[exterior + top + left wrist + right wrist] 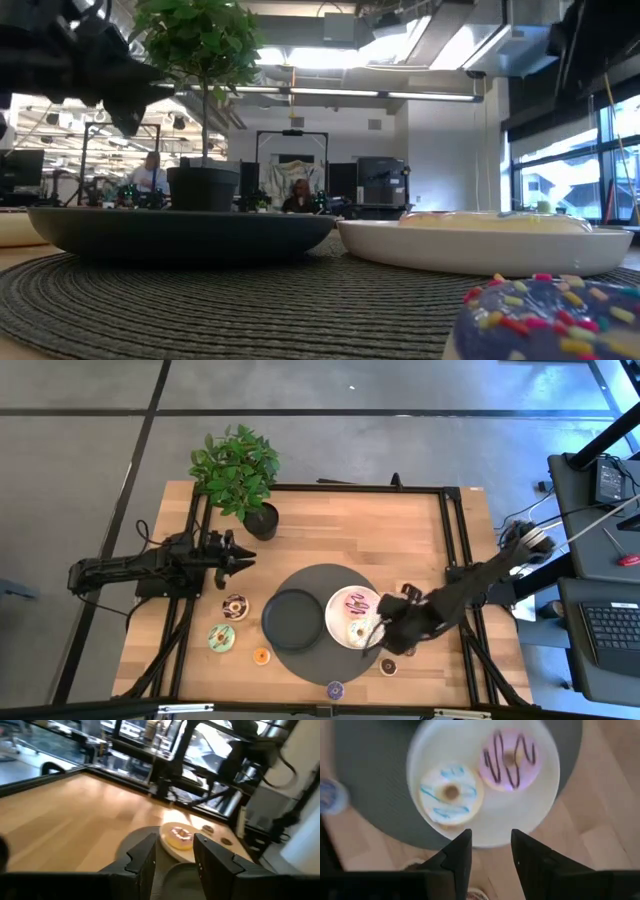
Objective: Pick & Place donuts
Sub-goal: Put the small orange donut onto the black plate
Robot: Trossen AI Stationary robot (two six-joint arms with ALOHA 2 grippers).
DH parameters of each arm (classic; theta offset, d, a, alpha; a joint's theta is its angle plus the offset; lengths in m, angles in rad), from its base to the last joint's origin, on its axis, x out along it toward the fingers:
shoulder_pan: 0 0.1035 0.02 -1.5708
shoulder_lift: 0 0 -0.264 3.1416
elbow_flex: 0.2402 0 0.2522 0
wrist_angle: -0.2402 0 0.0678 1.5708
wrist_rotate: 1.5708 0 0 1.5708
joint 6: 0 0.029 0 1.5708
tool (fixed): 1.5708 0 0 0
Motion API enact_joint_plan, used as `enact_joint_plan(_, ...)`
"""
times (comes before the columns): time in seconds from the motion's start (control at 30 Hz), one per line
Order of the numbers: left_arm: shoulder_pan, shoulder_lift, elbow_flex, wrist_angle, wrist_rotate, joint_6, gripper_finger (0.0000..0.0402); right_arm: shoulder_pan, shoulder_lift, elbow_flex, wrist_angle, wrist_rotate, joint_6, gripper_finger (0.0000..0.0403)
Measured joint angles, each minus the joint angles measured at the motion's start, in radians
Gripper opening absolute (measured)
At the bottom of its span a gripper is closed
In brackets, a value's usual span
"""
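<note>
A white plate (340, 610) on a dark round mat holds a pink donut (510, 760) and a white donut with blue drizzle (451, 795). On the wood lie a chocolate donut (235, 605), a green donut (222, 638), an orange mini (261, 655), a purple mini (335, 689) and a brown mini (388, 666). My right gripper (490, 845) hovers open above the plate's near right rim and holds nothing. My left gripper (237, 555) waits open and raised over the table's left part, beyond the chocolate donut.
A dark grey plate (290, 615) sits on the mat (325, 660) left of the white plate. A potted plant (240, 475) stands at the far left. A black frame (450, 530) runs along the table's edges. Bare wood lies in the table's far middle.
</note>
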Motion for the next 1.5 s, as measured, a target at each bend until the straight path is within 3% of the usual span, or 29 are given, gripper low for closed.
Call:
enact_joint_plan(0.17, -0.069, 0.058, 0.102, -0.174, -0.055, 0.047, 0.0106, 0.011, -0.186, -0.144, 0.144, 0.131, 0.007, 0.0139)
enact_joint_plan(0.33, -0.158, 0.177, 0.211, -0.300, -0.141, 0.054, 0.0082, 0.003, -0.285, -0.243, 0.223, 0.153, 0.000, 0.0139)
enact_joint_plan(0.73, -0.434, 0.579, 0.405, -0.301, -0.203, 0.087, 0.0024, -0.006, -0.309, -0.358, 0.222, 0.181, 0.047, 0.0139)
enact_joint_plan(0.9, -0.523, 0.697, 0.468, -0.285, -0.258, -0.002, 0.0009, -0.006, -0.308, -0.376, 0.219, 0.182, 0.048, 0.0139)
enact_joint_plan(1.13, -0.536, 0.747, 0.477, -0.255, -0.270, 0.106, 0.0007, -0.006, -0.309, -0.376, 0.221, 0.237, 0.028, 0.0139)
enact_joint_plan(1.33, -0.535, 0.750, 0.477, -0.243, -0.269, 0.098, 0.0016, -0.005, -0.309, -0.376, 0.213, 0.315, 0.011, 0.0139)
enact_joint_plan(1.5, -0.535, 0.750, 0.477, -0.241, -0.257, 0.082, 0.0037, -0.023, -0.314, -0.376, 0.068, 0.303, 0.059, 0.0139)
